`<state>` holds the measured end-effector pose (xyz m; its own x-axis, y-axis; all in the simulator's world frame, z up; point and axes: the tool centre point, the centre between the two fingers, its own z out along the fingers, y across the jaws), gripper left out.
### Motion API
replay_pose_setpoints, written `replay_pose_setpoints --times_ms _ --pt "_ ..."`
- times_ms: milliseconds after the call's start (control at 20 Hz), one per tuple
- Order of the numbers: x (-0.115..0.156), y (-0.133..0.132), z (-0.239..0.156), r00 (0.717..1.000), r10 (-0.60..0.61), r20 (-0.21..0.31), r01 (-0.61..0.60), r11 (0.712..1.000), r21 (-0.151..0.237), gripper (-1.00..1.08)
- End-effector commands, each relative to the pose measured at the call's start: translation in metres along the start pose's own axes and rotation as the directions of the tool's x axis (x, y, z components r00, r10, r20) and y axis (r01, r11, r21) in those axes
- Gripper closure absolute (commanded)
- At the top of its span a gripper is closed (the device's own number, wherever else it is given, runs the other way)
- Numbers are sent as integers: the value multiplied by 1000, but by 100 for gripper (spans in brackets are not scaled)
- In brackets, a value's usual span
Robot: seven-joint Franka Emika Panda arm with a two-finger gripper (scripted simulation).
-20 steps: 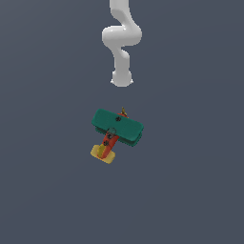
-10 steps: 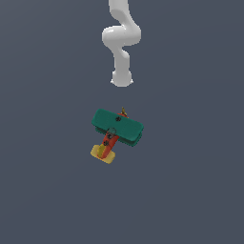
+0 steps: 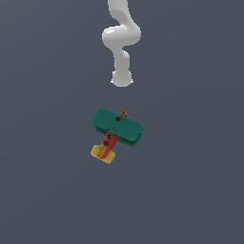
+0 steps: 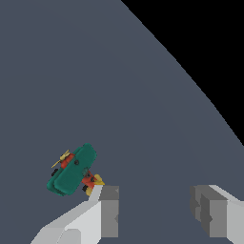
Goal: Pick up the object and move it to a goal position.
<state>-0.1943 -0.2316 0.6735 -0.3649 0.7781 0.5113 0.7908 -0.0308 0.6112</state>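
The toy biplane (image 3: 116, 127) lies on the grey floor, with teal-green double wings, a red-orange body, a yellow tail toward the view's bottom and a yellow propeller at the far end. The white arm (image 3: 121, 43) ends just beyond the propeller; its fingers do not show in the exterior view. In the wrist view my gripper (image 4: 155, 202) is open and empty, its two grey fingertips (image 4: 109, 205) wide apart. The biplane (image 4: 72, 170) lies off to the side of one finger, outside the gap and apart from it.
The floor is plain dark grey all around the biplane. In the wrist view the floor's curved edge (image 4: 190, 81) meets black emptiness. No other objects or goal marker show.
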Motion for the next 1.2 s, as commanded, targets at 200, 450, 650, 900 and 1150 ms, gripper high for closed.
replay_pose_setpoints --times_ms 200,450,650,900,1150 --pt "-24 -6 -1 995 -74 -64 73 997 -13 -20" --pt "-44 -11 1 985 -128 -112 126 992 -26 -20" --pt "-61 -15 5 974 -171 -150 167 985 -39 -20" --pt "-82 -20 13 955 -222 -197 214 975 -59 -20" --pt "-103 -26 24 931 -271 -243 259 963 -81 -20"
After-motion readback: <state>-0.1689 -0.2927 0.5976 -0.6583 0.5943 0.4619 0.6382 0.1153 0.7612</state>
